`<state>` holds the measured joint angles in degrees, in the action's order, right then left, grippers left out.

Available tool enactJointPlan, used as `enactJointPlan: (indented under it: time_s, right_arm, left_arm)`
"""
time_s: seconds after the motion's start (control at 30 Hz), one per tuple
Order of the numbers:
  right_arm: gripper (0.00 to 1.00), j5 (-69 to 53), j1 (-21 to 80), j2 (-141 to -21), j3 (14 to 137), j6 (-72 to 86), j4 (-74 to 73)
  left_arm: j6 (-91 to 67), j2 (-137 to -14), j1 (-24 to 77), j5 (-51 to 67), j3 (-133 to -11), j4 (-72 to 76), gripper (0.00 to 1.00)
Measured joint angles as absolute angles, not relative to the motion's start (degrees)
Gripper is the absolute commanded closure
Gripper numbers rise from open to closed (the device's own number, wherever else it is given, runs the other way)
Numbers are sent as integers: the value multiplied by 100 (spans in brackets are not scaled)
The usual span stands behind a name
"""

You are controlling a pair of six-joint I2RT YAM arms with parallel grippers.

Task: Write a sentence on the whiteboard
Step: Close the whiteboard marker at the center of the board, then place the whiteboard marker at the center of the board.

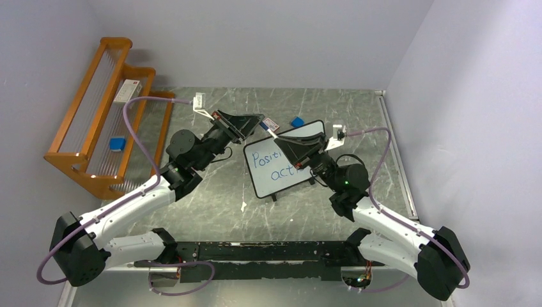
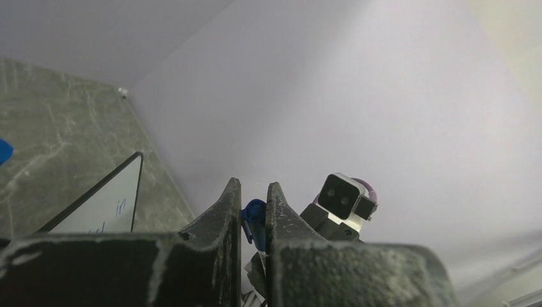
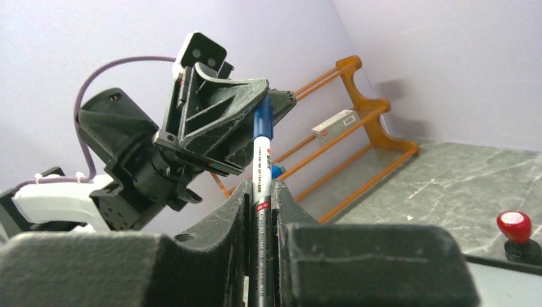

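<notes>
The whiteboard (image 1: 271, 176) stands tilted at mid-table, with blue text (image 1: 281, 173) in two lines; I read "Positi" and "act", and the rest is hidden behind my right gripper. Its corner also shows in the left wrist view (image 2: 105, 208). My right gripper (image 1: 280, 136) (image 3: 260, 185) is shut on the marker pen (image 3: 259, 173), held above the board's top edge. My left gripper (image 1: 257, 121) (image 2: 252, 187) is shut on the blue cap (image 2: 254, 216) (image 3: 263, 118), which sits at the pen's end. The two grippers face each other with a stretch of the pen between their tips.
An orange wire rack (image 1: 96, 128) (image 3: 358, 121) stands at the far left and holds a white box (image 1: 128, 89) and a blue block (image 1: 116, 144). Another blue block (image 1: 297, 121) lies behind the board. A red knob (image 3: 514, 224) shows at the right wrist view's right edge.
</notes>
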<state>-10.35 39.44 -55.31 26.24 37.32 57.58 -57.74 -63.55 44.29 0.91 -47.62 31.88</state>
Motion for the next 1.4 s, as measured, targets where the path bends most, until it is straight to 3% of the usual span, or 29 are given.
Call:
enactJointPlan:
  time_s: [0.33, 0.53, 0.87, 1.27, 1.4]
  right_arm:
    - [100, -1249, 3935, -5631, 2976, 3879, 5483]
    - [100, -1332, 3933, -5638, 3291, 3610, 4696]
    - [100, -467, 3830, -5323, 3409, 2821, 3188]
    - [100, 2060, 3367, -4510, 3494, 1981, 1114]
    - [100, 2637, 3028, -4515, 3483, 1955, 655]
  left_arm:
    - [-5699, -6353, 4431, -19, -4381, 4276, 94]
    - [-5404, -6200, 4248, -49, -4322, 3942, 71]
    - [-4086, -5763, 3931, 115, -4574, 1721, 34]
    - [-1737, -4252, 3881, -1850, -4853, -64, 14]
    - [-1245, -3911, 3881, -2359, -4609, -379, 11]
